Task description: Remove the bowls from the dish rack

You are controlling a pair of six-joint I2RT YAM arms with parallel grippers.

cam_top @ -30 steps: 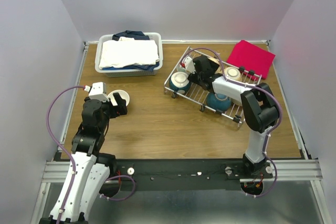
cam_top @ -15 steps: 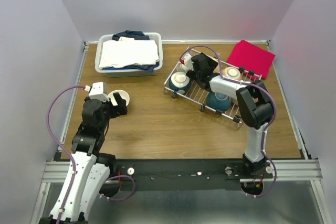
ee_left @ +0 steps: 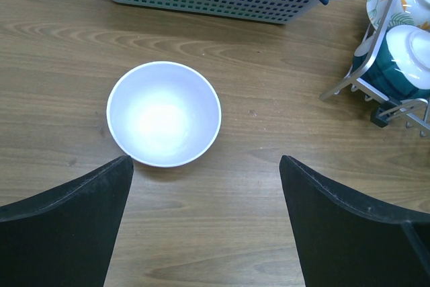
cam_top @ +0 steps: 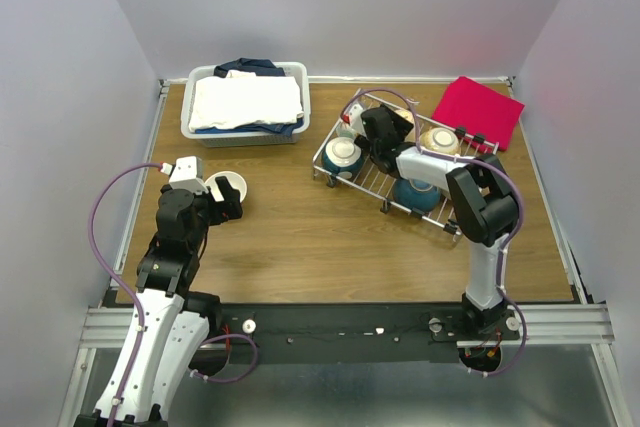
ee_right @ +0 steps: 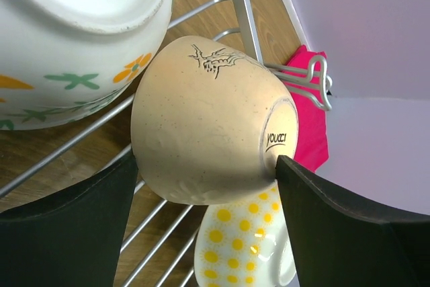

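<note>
R pincer (ee_right: 207, 162) reached further into dish rack (ee_right: 239, 5), straddling beige bowl (ee_right: 201, 115).

Sun-dotted bowl (ee_right: 235, 247) — half behind beige bowl (ee_right: 201, 119)

You can read just one word: "youcci", in small dark script on the base of the cream bowl (ee_right: 201, 122).
</note>
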